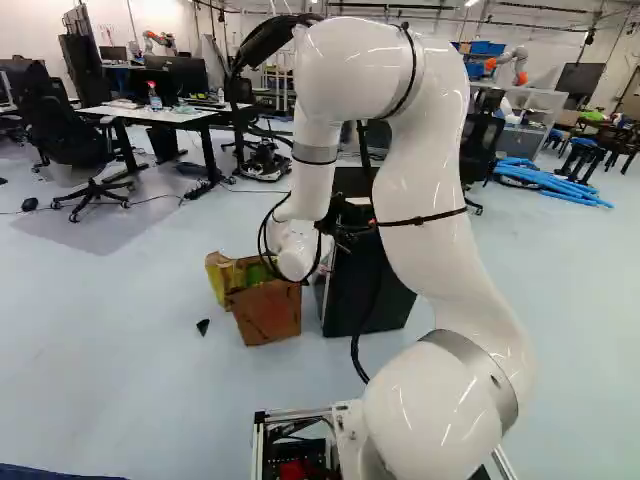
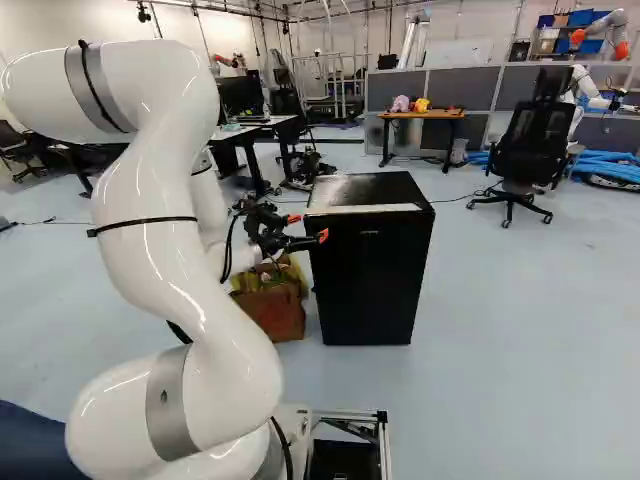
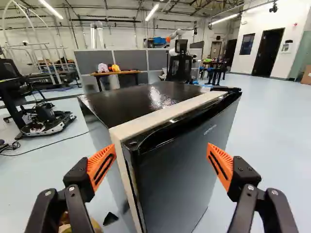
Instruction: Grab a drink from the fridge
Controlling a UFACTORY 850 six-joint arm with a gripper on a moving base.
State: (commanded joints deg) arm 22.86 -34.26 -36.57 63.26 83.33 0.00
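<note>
Mini fridge stands upright, door shut, directly ahead of the gripper. Claw is released: fingers spread wide, orange pads apart, nothing between them in contact. No drink visible; presumably it's inside, so the door comes first. Key relation: the door's near vertical edge sits ahead of the gap, off-centre, nearer the finger on the side-panel side. Long axis of the fridge is vertical; the door face runs away obliquely from that edge. A black fitting at the far top corner looks like the hinge, so the near edge is likely the one to pull. Only one arm here, at the fridge's upper corner on the cardboard box side. Risk: a finger bumps the cabinet, or pads slip off the smooth door.
</note>
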